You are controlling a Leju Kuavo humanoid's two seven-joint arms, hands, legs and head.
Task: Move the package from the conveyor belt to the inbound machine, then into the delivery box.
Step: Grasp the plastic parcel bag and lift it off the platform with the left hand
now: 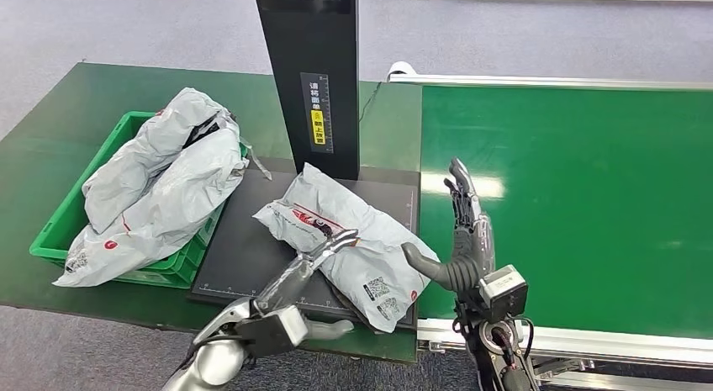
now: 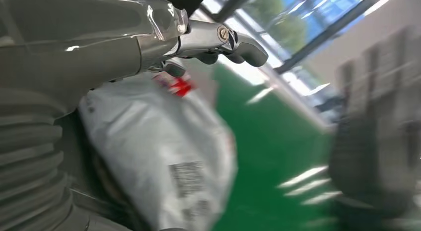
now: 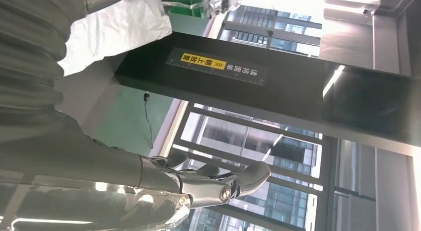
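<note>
Left robot hand rests on package, right robot hand beside.

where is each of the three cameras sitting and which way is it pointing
Head view: high on the body, facing down at the package on the black scanner platform; both arms show.
Left wrist view: behind the left robot hand, facing the package.
Right wrist view: behind the right robot hand, facing the scanner column.
Shared: head and left wrist views both see the package.

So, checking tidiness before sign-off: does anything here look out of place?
Yes: the grey packages overfill the green delivery box, one drooping over its front rim. The package on the inbound machine overhangs its front corner.
</note>
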